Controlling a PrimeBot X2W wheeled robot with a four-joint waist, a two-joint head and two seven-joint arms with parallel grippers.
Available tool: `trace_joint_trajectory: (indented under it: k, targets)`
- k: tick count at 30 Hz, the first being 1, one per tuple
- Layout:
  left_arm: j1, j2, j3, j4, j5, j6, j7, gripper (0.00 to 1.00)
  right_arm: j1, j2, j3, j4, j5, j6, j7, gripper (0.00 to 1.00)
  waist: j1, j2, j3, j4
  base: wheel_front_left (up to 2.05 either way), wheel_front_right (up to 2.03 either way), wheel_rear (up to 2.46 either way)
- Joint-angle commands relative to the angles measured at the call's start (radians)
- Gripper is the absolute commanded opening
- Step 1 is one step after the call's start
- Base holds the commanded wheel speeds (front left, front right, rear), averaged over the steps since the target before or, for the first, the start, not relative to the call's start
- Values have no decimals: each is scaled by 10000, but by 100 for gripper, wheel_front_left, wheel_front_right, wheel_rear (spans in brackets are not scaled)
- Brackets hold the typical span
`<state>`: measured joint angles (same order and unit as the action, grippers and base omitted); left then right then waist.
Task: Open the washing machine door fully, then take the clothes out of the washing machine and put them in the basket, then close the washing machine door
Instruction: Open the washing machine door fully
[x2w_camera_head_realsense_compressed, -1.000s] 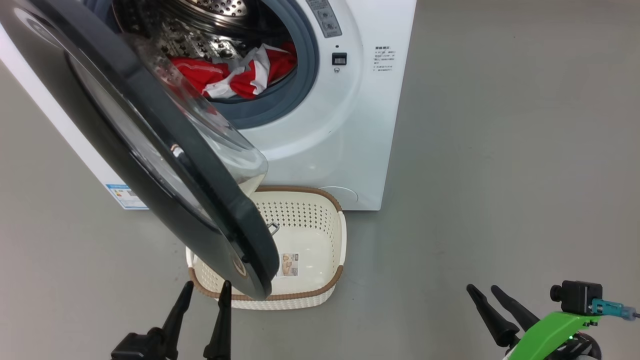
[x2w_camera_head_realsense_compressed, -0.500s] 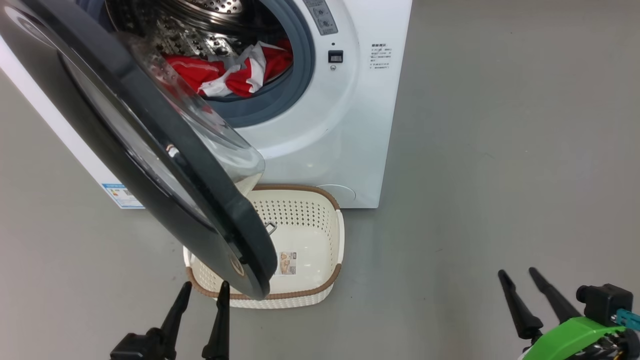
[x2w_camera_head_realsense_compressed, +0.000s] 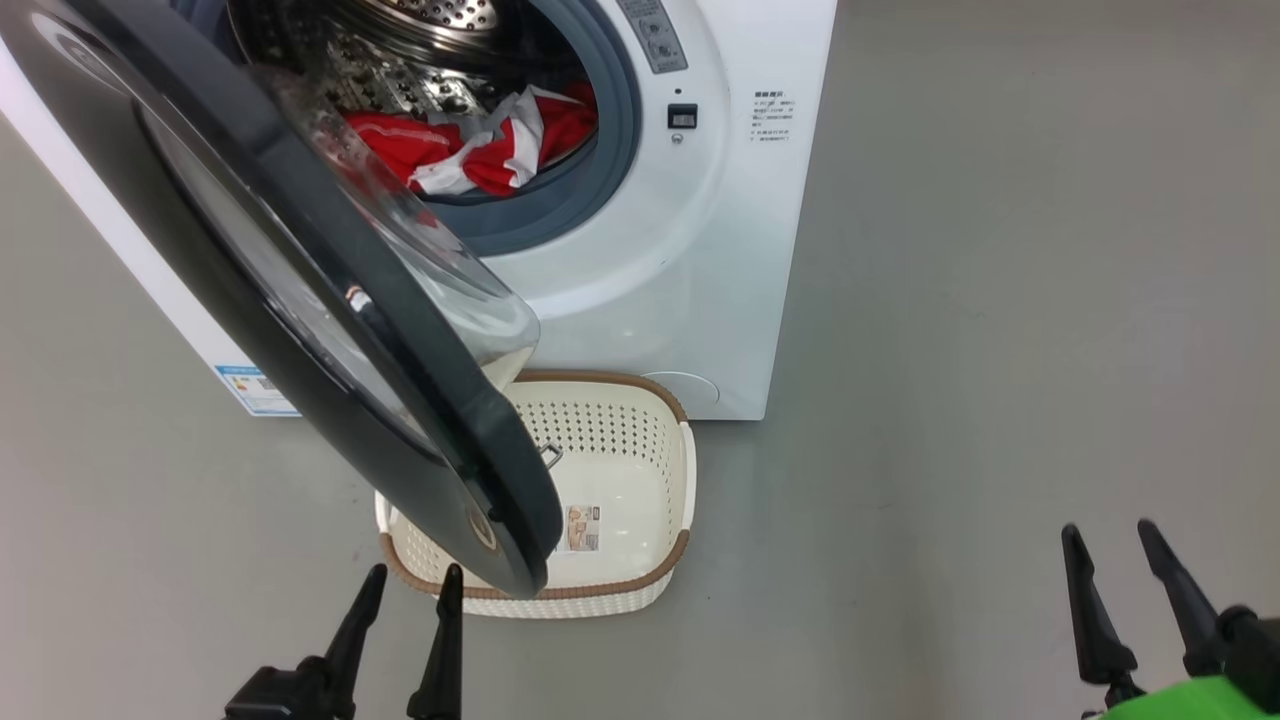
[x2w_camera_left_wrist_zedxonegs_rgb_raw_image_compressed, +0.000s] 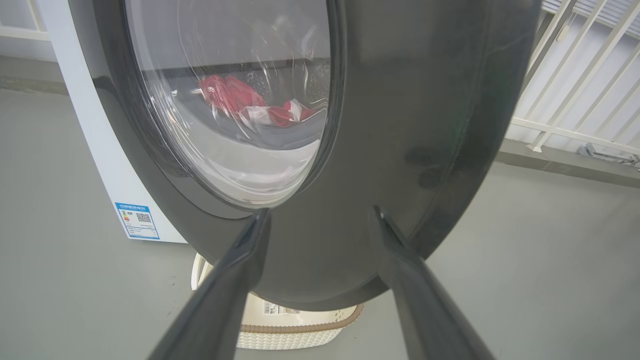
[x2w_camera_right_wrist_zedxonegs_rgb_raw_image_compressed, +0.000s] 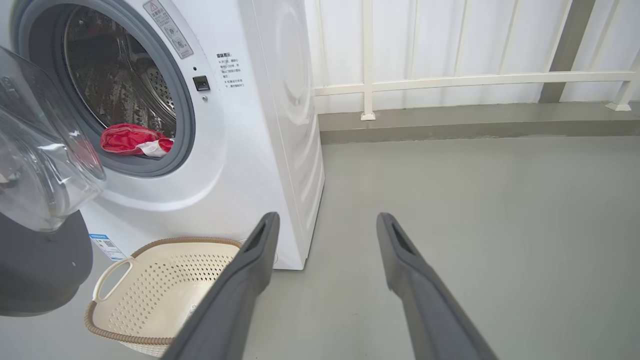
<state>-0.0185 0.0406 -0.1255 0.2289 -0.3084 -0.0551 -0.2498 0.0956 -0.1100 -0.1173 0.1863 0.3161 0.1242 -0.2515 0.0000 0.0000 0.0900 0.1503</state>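
washing machine door (x2w_camera_head_realsense_compressed: 300, 262) just ahead of left tool (x2w_camera_head_realsense_compressed: 415, 572), right tool (x2w_camera_head_realsense_compressed: 1109, 528) well apart

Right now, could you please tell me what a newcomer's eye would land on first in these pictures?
The washing machine door, huge and black-rimmed, stands swung open across the left of the head view, its lower edge above the basket on the floor. Behind it the red-and-white clothes lie in the drum of the washing machine. The left tool and the right tool stand open at the bottom.
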Motion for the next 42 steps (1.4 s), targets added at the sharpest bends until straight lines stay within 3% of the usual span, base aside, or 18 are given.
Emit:
trace_joint_trajectory:
  k: [1, 29, 30, 31, 32, 33, 42]
  targets:
    - [-110, 97, 301, -215, 85, -51, -120, 100, 40, -112, 142, -257, -77, 65, -102, 100, 0, 0, -13, 7, 0, 0, 0]
    - [-32, 97, 141, -252, 16, 2, -120, 100, 484, 163, 48, -391, -507, 65, -103, 100, 0, 0, -163, 117, 0, 0, 0]
    - [-29, 97, 131, -258, 10, 1, -120, 100, 443, 127, 127, -465, -504, 65, -103, 95, 0, 0, -172, 132, 0, 0, 0]
    - [-24, 97, 121, -263, -2, 3, -120, 100, 393, 107, 178, -544, -487, 65, -103, 47, 0, 0, -176, 146, 0, 0, 0]
    - [-17, 97, 111, -263, -20, 14, -120, 100, 334, 109, 203, -606, -433, 65, -103, 31, 0, 0, -183, 162, 0, 0, 0]
    - [-11, 97, 94, -257, -41, 27, -120, 100, 265, 91, 259, -665, -388, 65, -103, 0, 0, 0, -193, 187, 0, 0, 0]
    - [27, 97, -102, -283, -191, 126, -120, 100, -1099, -170, 1508, -1364, 1407, 65, -103, 0, 0, 0, -255, 571, 0, 0, 0]
